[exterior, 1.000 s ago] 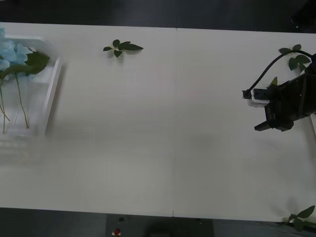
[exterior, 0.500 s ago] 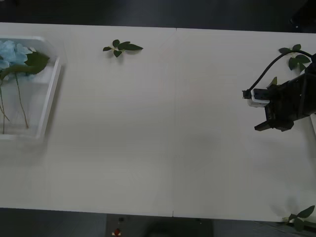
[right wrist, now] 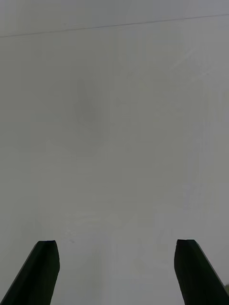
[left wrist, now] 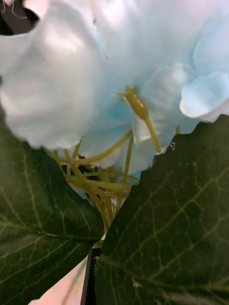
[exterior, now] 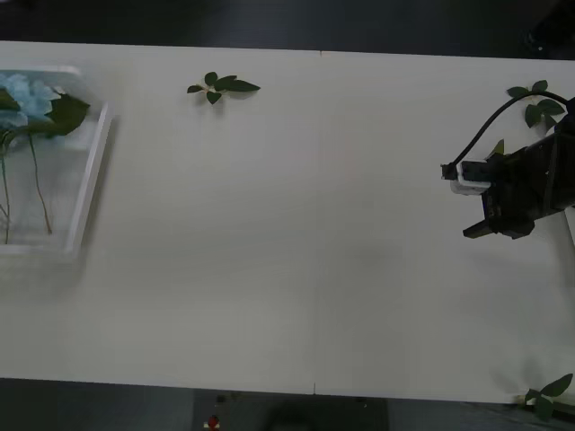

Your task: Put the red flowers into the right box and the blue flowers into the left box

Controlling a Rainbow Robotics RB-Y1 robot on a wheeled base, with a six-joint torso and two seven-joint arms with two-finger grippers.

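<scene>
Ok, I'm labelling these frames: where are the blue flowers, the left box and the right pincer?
blue flowers [exterior: 25, 94]: front view, on the pale petals.
left box [exterior: 92, 166]: front view, on its long raised rim.
right pincer [exterior: 492, 228]: front view, midway between its open fingertips.

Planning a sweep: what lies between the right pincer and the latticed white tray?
In the front view, bare white table separates the right pincer from the latticed white plastic tray.

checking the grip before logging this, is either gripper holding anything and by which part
The right gripper is open over bare table, holding nothing. Whether the left holds the blue flowers cannot be told.
</scene>
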